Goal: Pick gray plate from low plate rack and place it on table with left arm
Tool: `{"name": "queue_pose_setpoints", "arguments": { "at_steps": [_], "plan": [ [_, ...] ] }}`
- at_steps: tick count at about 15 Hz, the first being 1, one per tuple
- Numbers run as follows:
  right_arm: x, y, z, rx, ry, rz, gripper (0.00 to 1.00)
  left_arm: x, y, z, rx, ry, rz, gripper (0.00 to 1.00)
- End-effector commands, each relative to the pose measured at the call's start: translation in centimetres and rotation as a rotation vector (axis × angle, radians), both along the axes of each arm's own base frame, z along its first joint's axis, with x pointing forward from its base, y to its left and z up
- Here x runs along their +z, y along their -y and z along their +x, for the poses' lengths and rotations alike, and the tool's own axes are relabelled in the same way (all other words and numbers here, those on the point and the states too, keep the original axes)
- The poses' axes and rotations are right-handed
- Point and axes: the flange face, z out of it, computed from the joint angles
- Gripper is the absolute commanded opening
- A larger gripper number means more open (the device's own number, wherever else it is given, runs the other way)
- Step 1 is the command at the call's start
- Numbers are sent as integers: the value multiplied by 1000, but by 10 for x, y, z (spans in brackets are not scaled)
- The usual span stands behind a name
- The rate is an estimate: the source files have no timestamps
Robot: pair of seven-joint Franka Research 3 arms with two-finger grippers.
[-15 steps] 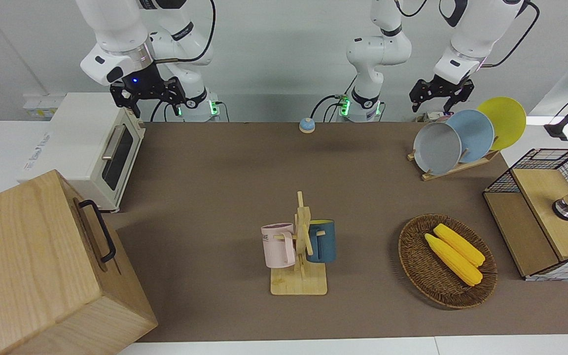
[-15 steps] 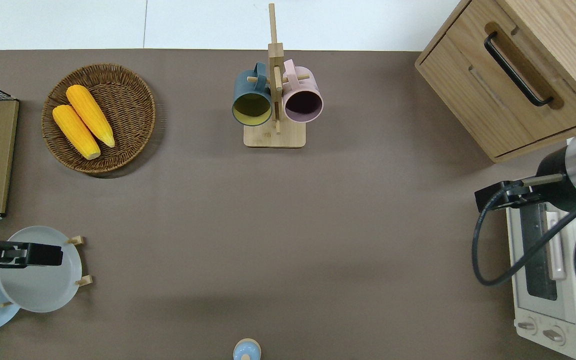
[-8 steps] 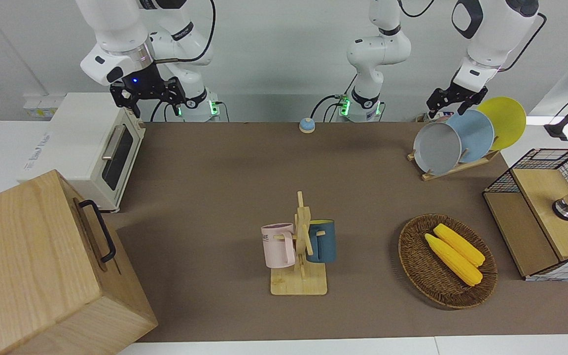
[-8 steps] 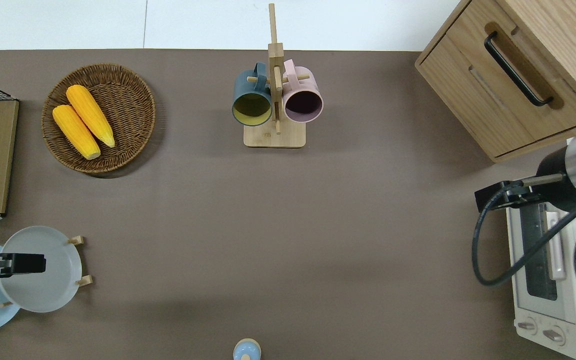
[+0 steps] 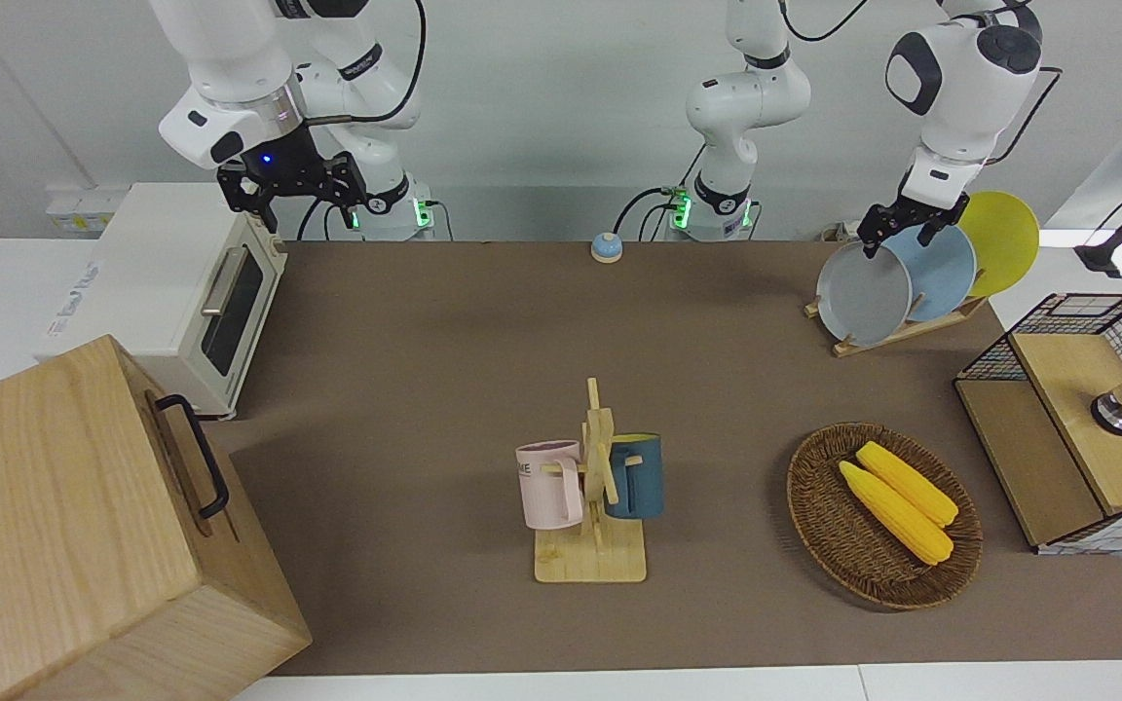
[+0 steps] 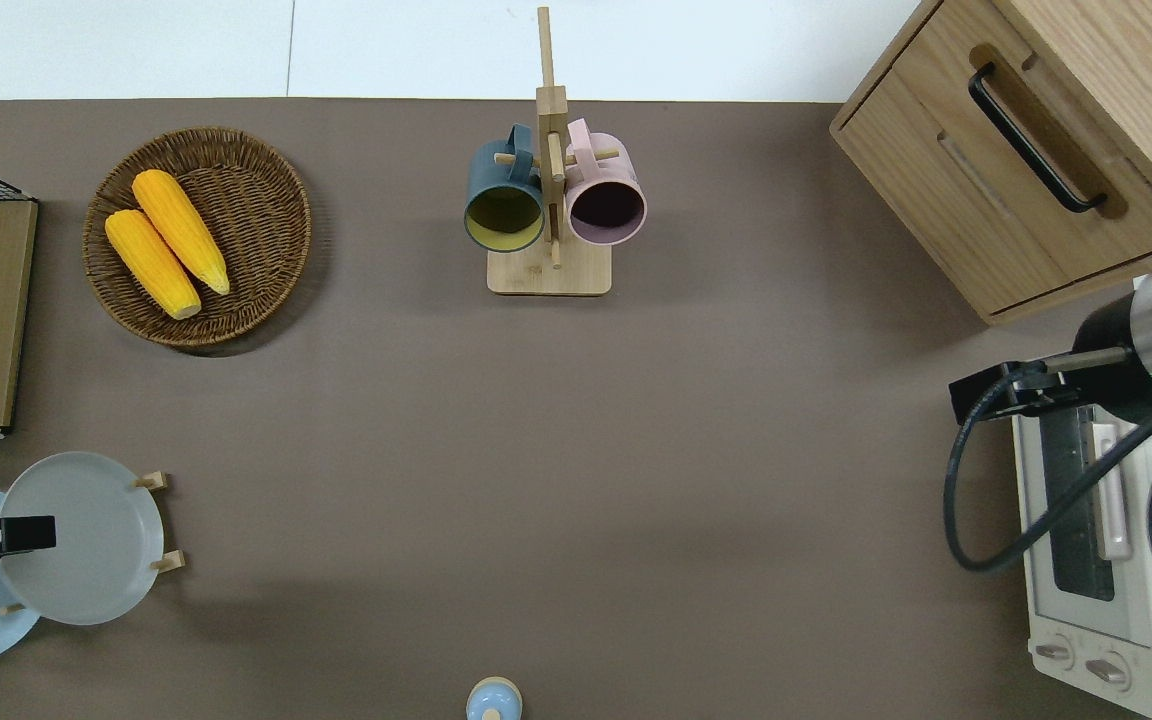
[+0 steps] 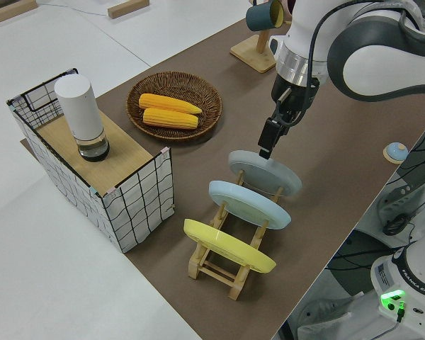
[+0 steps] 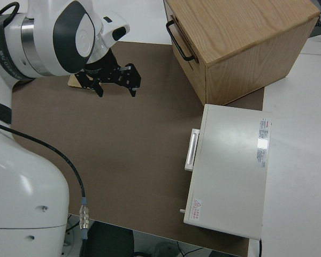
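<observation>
Gray plate [image 5: 863, 293] leans in the end slot of the low plate rack [image 5: 897, 331], the slot toward the middle of the table [image 5: 483, 360], with its top rim directly under the left gripper [image 5: 897, 234].

Risk 1: light-blue plate [image 5: 941, 268] stands just beside the gripper, next slot toward the left arm's end, overlapping the gray one. Fingers coming down slightly off line could strike or catch it instead.

Risk 2: thin rim grip. A shallow pinch may let the plate swing or slip on lifting (it sits tilted against slanted pegs).

Risk 3: rack is light; dragging the plate against a peg could shift or tip it, yellow plate [image 5: 1004, 239] included.

Gripper state: in the left side view the fingers meet the gray plate's upper edge; they are spread, not yet pinching the rim. Nothing lifted. Right arm parked.
</observation>
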Motion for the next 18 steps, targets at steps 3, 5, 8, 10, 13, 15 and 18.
{"name": "queue_pose_setpoints", "arguments": {
  "at_steps": [3,5,8,10,13,15,18],
  "plan": [
    [3,3,-2,-17,-2,-8,983,-25,-10,-13,17,37,24,989],
    [4,3,-2,-17,-1,-8,983,-35,-10,-14,18,38,23,985],
    [4,2,-2,-15,-1,-8,983,-42,-17,-14,32,36,23,945],
    [4,2,-2,-15,-1,-8,983,-44,-20,-13,9,23,66,804],
    [4,3,-2,-17,-1,-8,983,-49,-18,-9,22,23,69,423],
    [4,3,-2,-17,-1,-8,983,-51,-13,-6,39,28,72,232],
    [4,3,-2,-17,-1,-8,983,-50,-9,-4,34,25,82,21]
  ]
}}
